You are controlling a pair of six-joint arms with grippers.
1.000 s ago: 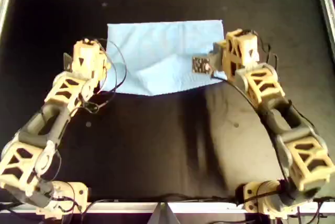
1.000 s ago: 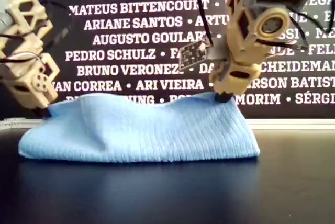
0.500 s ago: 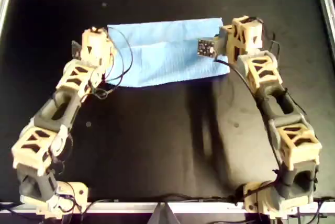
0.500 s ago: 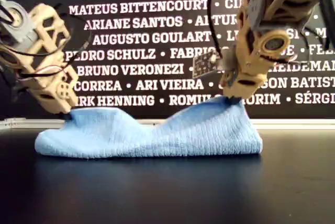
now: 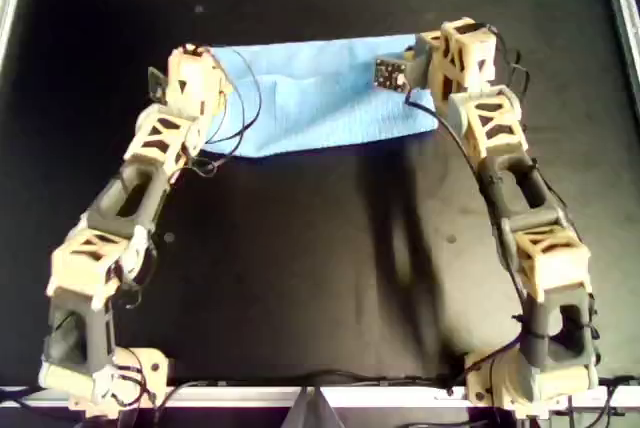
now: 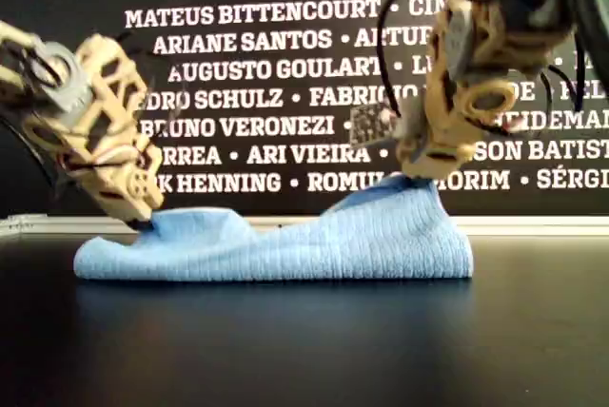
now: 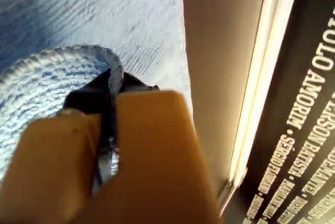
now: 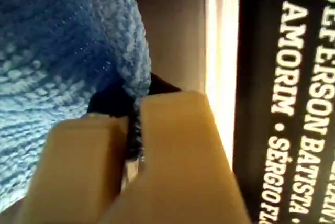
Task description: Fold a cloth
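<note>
Both end effectors pinch cloth [image 5: 320, 98] corners.

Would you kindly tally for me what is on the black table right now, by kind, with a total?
Light-blue cloth: 1
Tan robot arms: 2, each with a gripper shut on the cloth, the left gripper and the right gripper
Total: 3

Overhead looking down, exterior low frontal (wrists close)
</note>
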